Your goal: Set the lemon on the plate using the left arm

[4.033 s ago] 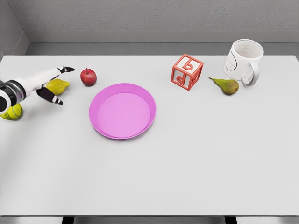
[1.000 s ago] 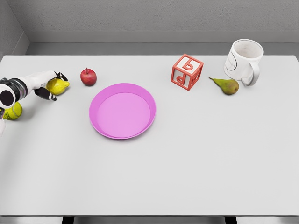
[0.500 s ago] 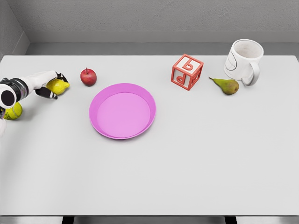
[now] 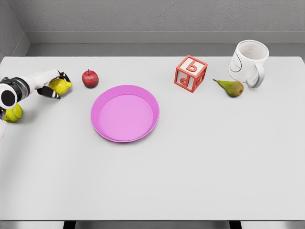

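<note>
A yellow lemon point(image 4: 62, 85) sits at the far left of the white table, wrapped by the black-tipped fingers of my left hand point(image 4: 53, 85), which comes in from the left edge. The hand is shut on the lemon and hides its left side. The lemon looks slightly raised off the table. A round pink plate point(image 4: 125, 113) lies to the right of the hand, a good hand's width away, with nothing on it. My right arm does not show.
A red apple point(image 4: 89, 78) stands just right of the lemon, between it and the plate's far side. A yellow-green ball point(image 4: 13, 113) lies under my left forearm. At the back right are a red letter block point(image 4: 190, 73), a pear point(image 4: 230, 88) and a white mug point(image 4: 249, 62).
My left hand's fingers, spread over the lemon four seconds ago, have closed around it. Over the last second, hand and lemon have shifted slightly up and to the right.
</note>
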You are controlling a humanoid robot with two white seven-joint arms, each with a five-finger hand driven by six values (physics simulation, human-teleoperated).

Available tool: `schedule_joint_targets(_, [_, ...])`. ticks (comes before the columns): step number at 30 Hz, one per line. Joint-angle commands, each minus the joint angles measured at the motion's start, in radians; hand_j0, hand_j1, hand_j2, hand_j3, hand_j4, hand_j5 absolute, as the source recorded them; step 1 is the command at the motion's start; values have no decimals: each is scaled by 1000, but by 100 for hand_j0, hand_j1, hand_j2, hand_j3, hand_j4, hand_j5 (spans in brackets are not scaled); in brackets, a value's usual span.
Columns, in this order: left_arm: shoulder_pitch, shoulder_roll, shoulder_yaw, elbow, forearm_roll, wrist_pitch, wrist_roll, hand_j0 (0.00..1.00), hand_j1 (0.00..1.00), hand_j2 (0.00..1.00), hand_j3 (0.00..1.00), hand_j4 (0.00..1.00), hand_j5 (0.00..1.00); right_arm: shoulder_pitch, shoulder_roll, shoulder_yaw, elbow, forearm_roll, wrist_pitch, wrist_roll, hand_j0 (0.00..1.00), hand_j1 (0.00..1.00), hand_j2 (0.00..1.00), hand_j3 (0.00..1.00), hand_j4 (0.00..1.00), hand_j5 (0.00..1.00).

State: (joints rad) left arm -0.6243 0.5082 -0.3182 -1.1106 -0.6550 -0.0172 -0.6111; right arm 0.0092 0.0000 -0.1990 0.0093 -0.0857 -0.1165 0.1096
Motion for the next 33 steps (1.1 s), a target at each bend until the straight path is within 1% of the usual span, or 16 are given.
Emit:
schedule_joint_targets(1, [2, 1, 1, -17, 5, -1, 0, 59, 59, 59, 59, 59, 59, 0, 0, 0, 0, 0, 0, -1, 100, 100, 100, 100, 100, 100])
schedule_joint_targets(3, [2, 1, 1, -52, 29, -1, 0, 60, 60, 60, 60, 60, 60, 0, 0, 0, 0, 0, 0, -1, 100, 100, 100, 100, 100, 100])
schedule_joint_targets(7, [-2, -30, -1, -100, 34, -1, 0, 60, 60, 60, 60, 60, 60, 0, 0, 0, 0, 0, 0, 1, 100, 100, 100, 100, 100, 100])
schedule_joint_targets(10, [2, -45, -2, -153, 34, 0, 0, 60, 60, 60, 60, 60, 60, 0, 0, 1, 0, 0, 0, 1, 100, 100, 100, 100, 100, 100])
schedule_joint_targets(13, [0, -59, -30, -199, 32, 8, 0, 60, 60, 60, 60, 60, 60, 0, 0, 0, 0, -2, 0, 1, 100, 100, 100, 100, 100, 100])
schedule_joint_targets(16, [3, -59, -64, -270, 34, 45, 0, 60, 60, 60, 60, 60, 60, 0, 0, 0, 0, 0, 0, 1, 100, 100, 100, 100, 100, 100])
schedule_joint_targets(19, [3, -59, -74, -282, 34, 45, 0, 60, 60, 60, 60, 60, 60, 0, 0, 0, 0, 0, 0, -1, 100, 100, 100, 100, 100, 100])
schedule_joint_targets(20, [6, -59, -82, -310, 34, 45, 0, 60, 60, 60, 60, 60, 60, 0, 0, 1, 0, 0, 0, 1, 100, 100, 100, 100, 100, 100])
schedule_joint_targets(22, [8, -59, -94, -319, 34, 45, 0, 60, 60, 60, 60, 60, 60, 0, 0, 0, 0, 0, 0, 1, 100, 100, 100, 100, 100, 100])
schedule_joint_targets(23, [5, -59, -111, -321, 34, 43, 0, 60, 60, 60, 60, 60, 60, 0, 0, 0, 0, 0, 0, 1, 100, 100, 100, 100, 100, 100])
schedule_joint_targets(25, [5, -60, -142, -370, 34, 49, 0, 60, 60, 60, 60, 60, 60, 0, 0, 0, 0, 0, 0, 1, 100, 100, 100, 100, 100, 100])
schedule_joint_targets(26, [8, -62, -160, -411, 32, 69, 0, 60, 60, 60, 60, 60, 60, 0, 0, 0, 0, 0, 0, 1, 100, 100, 100, 100, 100, 100])
schedule_joint_targets(28, [8, -63, -249, -491, 32, 135, 0, 60, 60, 60, 60, 60, 60, 0, 0, 0, 0, 0, 0, 1, 100, 100, 100, 100, 100, 100])
schedule_joint_targets(29, [3, -71, -294, -514, 32, 151, 0, 60, 60, 60, 60, 60, 60, 0, 0, 0, 0, 0, 0, -1, 100, 100, 100, 100, 100, 100])
schedule_joint_targets(32, [6, -77, -357, -561, 34, 171, 0, 59, 59, 59, 59, 59, 59, 0, 0, 0, 0, 0, 0, 1, 100, 100, 100, 100, 100, 100])
schedule_joint_targets(33, [15, -70, -366, -598, 34, 187, 0, 59, 59, 59, 59, 59, 59, 0, 0, 1, 0, 0, 0, 1, 100, 100, 100, 100, 100, 100])
